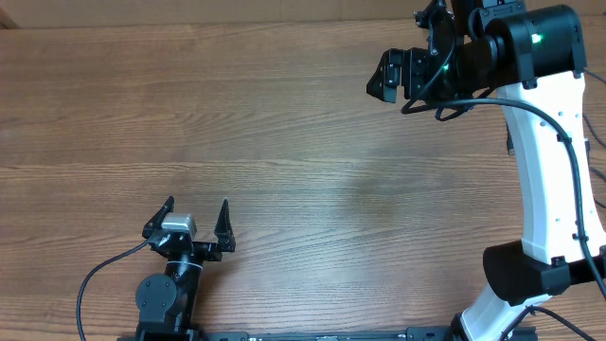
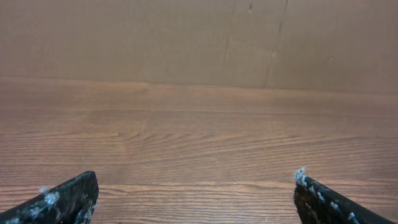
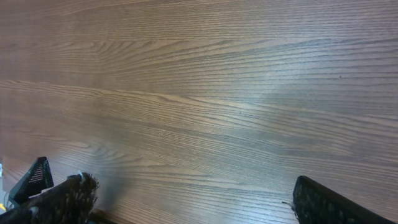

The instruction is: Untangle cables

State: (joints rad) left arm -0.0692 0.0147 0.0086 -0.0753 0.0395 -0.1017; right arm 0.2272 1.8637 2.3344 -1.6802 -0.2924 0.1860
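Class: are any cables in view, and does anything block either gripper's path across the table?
Yes, black cables show at both arms in the overhead view. The left gripper and right gripper hang open over the table; nothing visible blocks them.

The table (image 1: pixel 284 114) is mid-brown wood, patterned with long fine grain lines, darker streaks between paler bands and a faint pale sheen near its middle. The left gripper (image 1: pixel 197 205) is black, with a silver-grey block (image 1: pixel 177 224) at its base. Its fingers (image 2: pixel 62 202) are black, flecked with whitish specks. The cable (image 1: pixel 95 275) at that arm is black. The right gripper (image 1: pixel 386 78) is black too, and its fingers (image 3: pixel 68 196) are speckled pale along the edges. The right arm's long link (image 1: pixel 549 161) is glossy white between black joints, and a small green light (image 1: pixel 537 39) glows on the upper joint. The wall (image 2: pixel 186 37) is plain tan cardboard with thin dark creases.
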